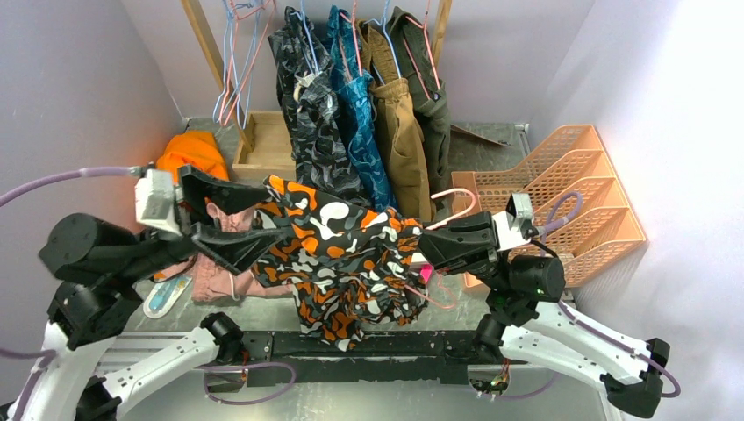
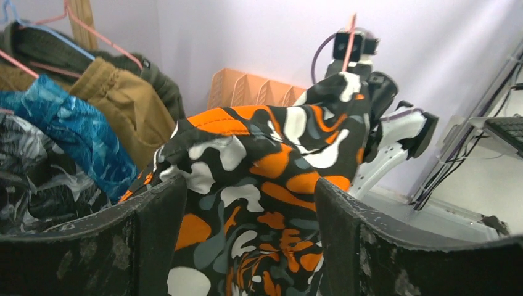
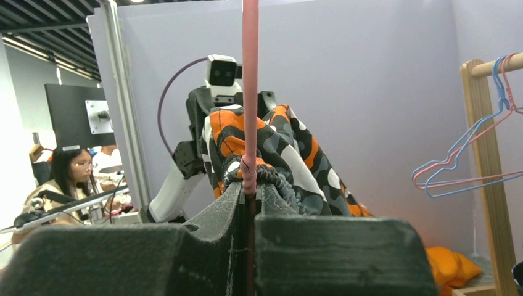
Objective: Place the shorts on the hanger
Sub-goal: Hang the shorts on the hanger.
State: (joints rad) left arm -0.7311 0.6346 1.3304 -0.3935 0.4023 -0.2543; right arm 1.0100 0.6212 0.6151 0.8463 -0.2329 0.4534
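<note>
Right fingers (image 3: 228,209) are fully closed on the pink wire hanger (image 3: 250,92), wire pinched upright between them. The camo shorts (image 1: 342,254) hang in the air above the near middle of the desk (image 1: 395,403), stretched between both arms. The gathered waistband is bunched round the wire just above the right fingers. Left fingers (image 2: 160,209) are spread wide, fabric between them, not clamped as far as I can see. Handling guess: light, limp cloth that sags, folds and slides easily on thin wire. The hanger itself is likely springy. Best hold is the thicker elastic waistband edge, not the loose leg panel.
</note>
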